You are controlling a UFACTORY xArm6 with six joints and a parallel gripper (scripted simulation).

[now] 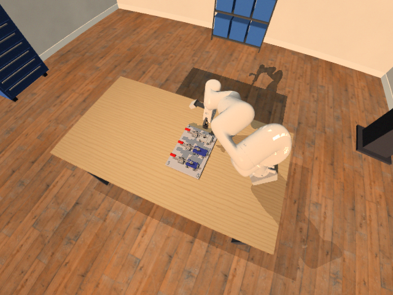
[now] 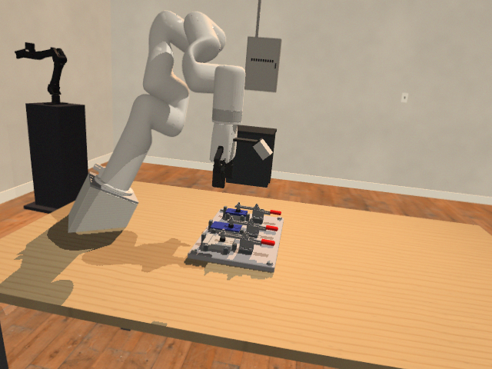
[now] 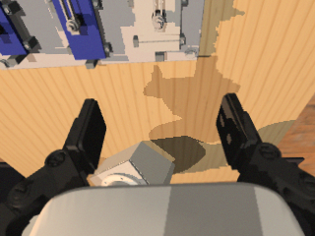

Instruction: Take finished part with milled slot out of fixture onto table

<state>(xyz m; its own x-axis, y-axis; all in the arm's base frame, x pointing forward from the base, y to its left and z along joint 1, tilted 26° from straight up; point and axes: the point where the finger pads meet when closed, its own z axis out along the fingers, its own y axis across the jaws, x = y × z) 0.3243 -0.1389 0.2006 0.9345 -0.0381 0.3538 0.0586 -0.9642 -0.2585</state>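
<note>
Hovering above the bench (image 1: 126, 126) beside the fixture (image 2: 274, 254), the gripper (image 3: 162, 129) hangs with its fingers spread wide apart and nothing between them.

In the wrist view the two black fingers frame bare bench wood and the arm's shadow, with the fixture's edge along the top of the picture. The finished part (image 2: 216, 247), plain grey, sits in its nest at the end of the fixture that lies closest in the exterior view. Both blue blanks (image 2: 226, 226) lie in the two nests beyond it, the farther blank (image 2: 237, 211) at the other end. Three clamps with red handles (image 2: 267, 242) lie across the plate, one per nest. In the exterior view the gripper (image 2: 218, 173) hangs well above the bench, on the robot-base side of the fixture.
</note>
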